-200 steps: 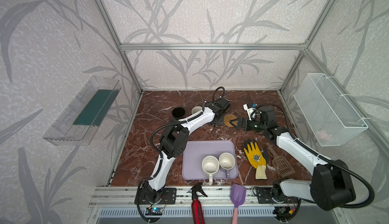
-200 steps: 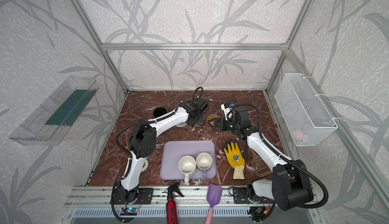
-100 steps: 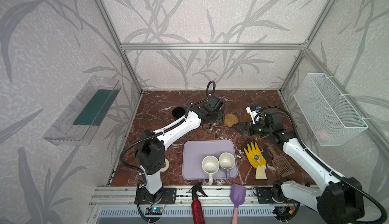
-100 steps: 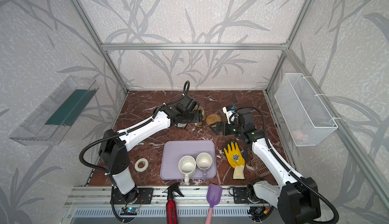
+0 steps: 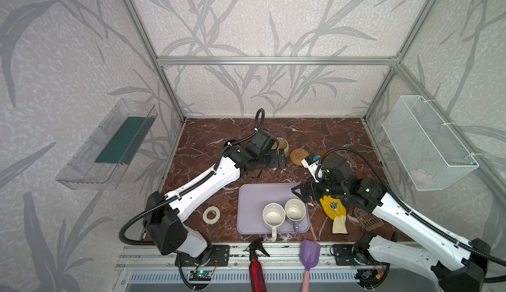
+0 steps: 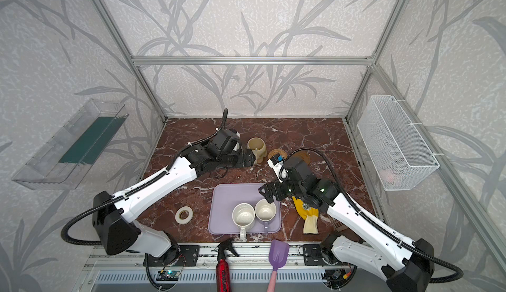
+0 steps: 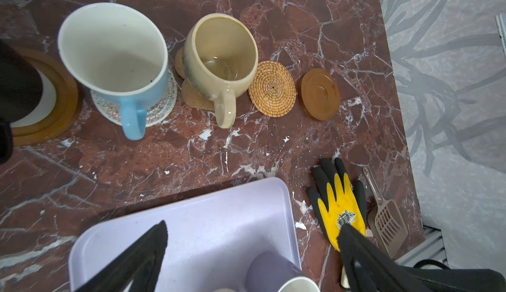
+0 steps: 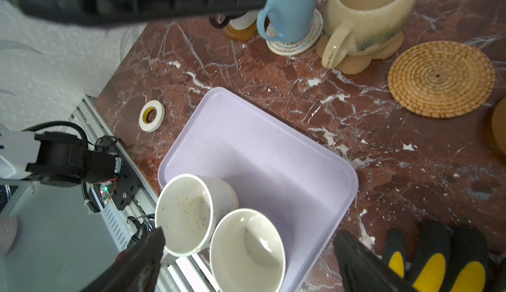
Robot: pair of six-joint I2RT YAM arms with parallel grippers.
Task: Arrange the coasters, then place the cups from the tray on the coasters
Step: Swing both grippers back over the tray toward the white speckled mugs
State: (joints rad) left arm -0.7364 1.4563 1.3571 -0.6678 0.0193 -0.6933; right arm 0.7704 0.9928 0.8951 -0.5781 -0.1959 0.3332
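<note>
Two on tray (image 8: 260,145), touching: speckled cup (image 8: 183,211), lavender-grey cup (image 8: 246,246). Left gripper (image 7: 252,227), right gripper (image 8: 249,234) gape empty. Risk: lifting one topples other.

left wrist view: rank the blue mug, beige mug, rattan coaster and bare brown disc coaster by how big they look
1. blue mug
2. beige mug
3. rattan coaster
4. brown disc coaster, only slightly smaller than the rattan one
The mugs' rims sit nearer the camera, so their lead is unsure.
</note>
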